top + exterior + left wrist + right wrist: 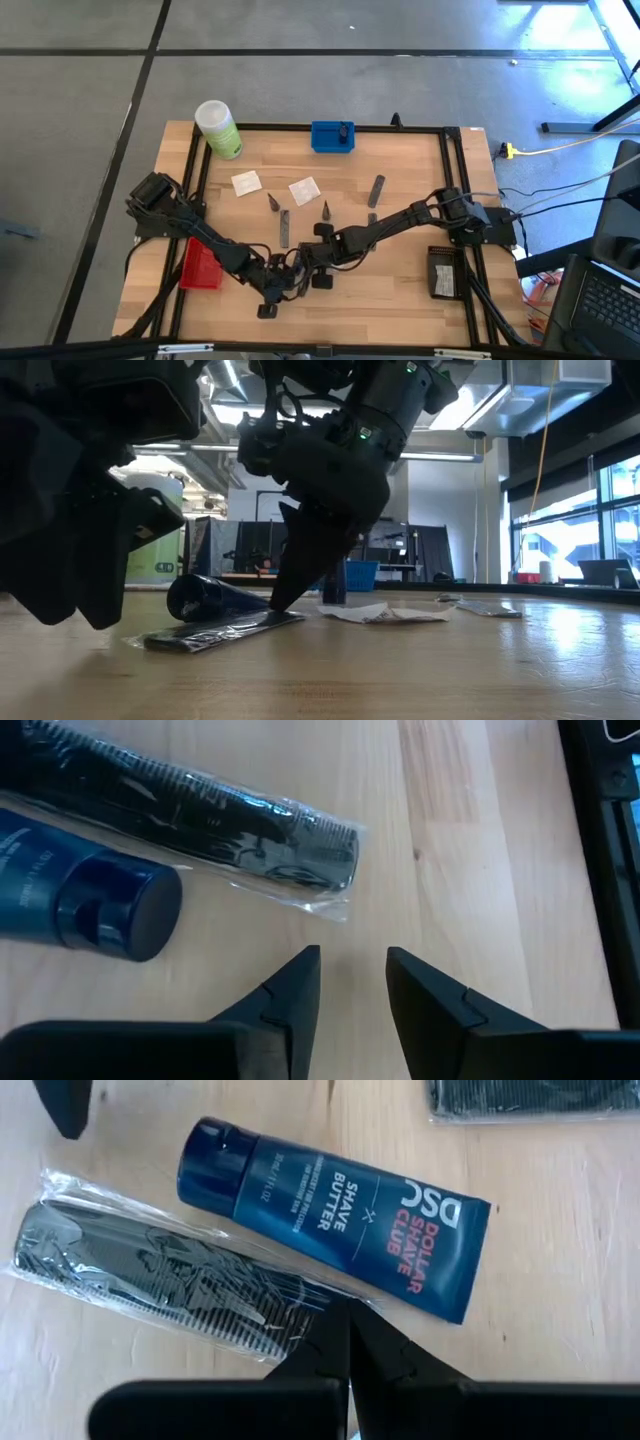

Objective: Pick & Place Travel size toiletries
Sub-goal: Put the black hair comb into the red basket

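Right wrist view shows the right gripper (348, 1342) pinched together on the black comb in clear wrap (170, 1275), so the half-apart left gripper (352, 982) should grab gently.

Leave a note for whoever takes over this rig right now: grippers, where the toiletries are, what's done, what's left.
Left gripper: open, empty, low over the table's front middle, near the bagged comb.
Right gripper: shut, its tip pressing on the bagged comb's wrapper.
The navy tube lies right beside the comb.
Two white sachets, two dark cones and grey bagged combs lie scattered mid-table.
Done: a dark tube is in the blue tray.
Left: apparently the rest of the picking and placing; the red tray sits front-left, the blue tray at the back.
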`<state>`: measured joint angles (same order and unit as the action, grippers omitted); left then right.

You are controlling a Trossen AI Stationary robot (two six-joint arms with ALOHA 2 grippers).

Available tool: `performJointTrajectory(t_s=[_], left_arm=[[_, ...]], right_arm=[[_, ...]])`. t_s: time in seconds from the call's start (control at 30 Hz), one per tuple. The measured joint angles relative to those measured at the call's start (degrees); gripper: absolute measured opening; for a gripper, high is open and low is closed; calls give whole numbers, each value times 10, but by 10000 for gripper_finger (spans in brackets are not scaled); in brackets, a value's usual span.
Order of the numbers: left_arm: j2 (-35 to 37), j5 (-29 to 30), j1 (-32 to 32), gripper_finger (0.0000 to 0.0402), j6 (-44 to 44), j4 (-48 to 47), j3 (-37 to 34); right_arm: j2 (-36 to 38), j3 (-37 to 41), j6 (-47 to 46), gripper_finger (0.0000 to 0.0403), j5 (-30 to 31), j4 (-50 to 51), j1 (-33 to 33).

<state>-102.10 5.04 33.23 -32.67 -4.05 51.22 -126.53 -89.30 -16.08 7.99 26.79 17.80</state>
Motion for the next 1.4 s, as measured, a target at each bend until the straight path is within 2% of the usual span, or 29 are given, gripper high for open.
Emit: performJointTrajectory(t_s=[0.57, 0.97, 1.4], left_arm=[[0, -2, 0, 114, -2, -1, 0], [0, -2, 0, 114, -6, 0, 0], [0, -2, 0, 114, -6, 0, 0]], right_arm=[[16, 2, 0, 0, 55, 43, -2], [16, 1, 7, 0, 30, 32, -8], [10, 0, 11, 0, 29, 24, -8]])
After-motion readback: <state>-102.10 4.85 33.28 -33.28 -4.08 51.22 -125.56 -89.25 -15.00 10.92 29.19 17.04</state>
